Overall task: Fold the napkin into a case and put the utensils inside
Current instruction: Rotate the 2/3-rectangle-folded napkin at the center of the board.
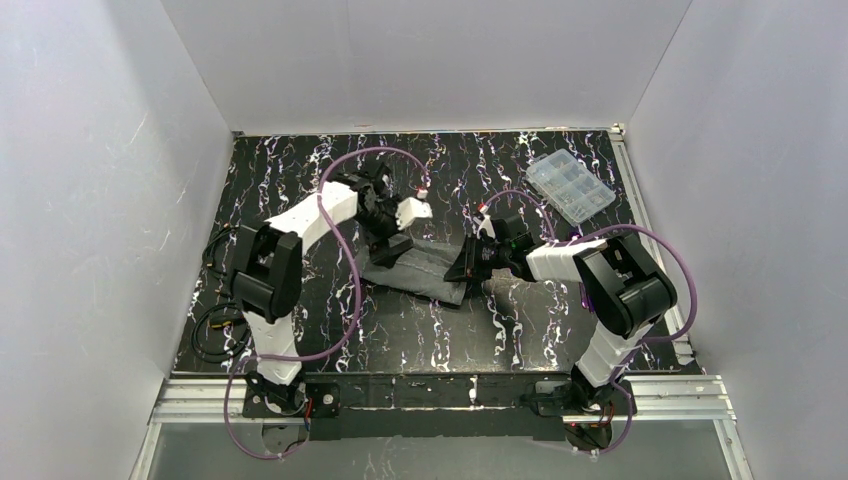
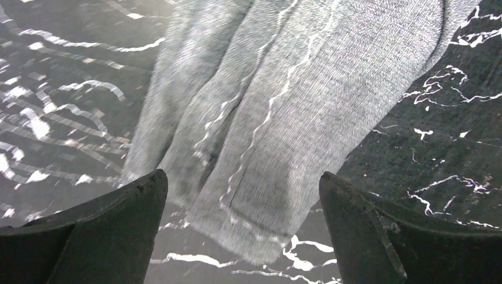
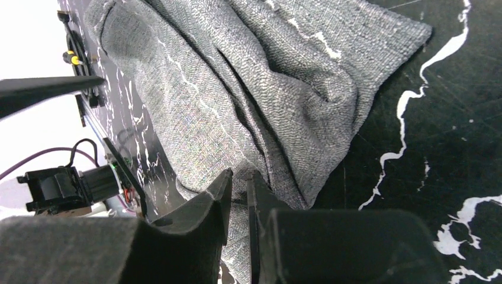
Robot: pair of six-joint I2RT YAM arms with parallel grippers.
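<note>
My right end effector [image 3: 240, 177] sits at the nearer, right end of the napkin [image 1: 425, 270], jaws almost closed, pinching a fold, I reckon; the folded strip lies mid-worktop [image 1: 420, 340], long axis left to right; farther back, my left end effector [image 2: 243, 180] hangs wide open above its left end, gripping nothing

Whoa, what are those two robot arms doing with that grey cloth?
They are folding a napkin on the black marbled table. It lies bunched into a long, narrow strip between the two arms. The right gripper has its fingers nearly together and seems to pinch the cloth at one end. The left gripper hangs wide open above the other end, holding nothing. A clear plastic box sits off at the far right.
</note>
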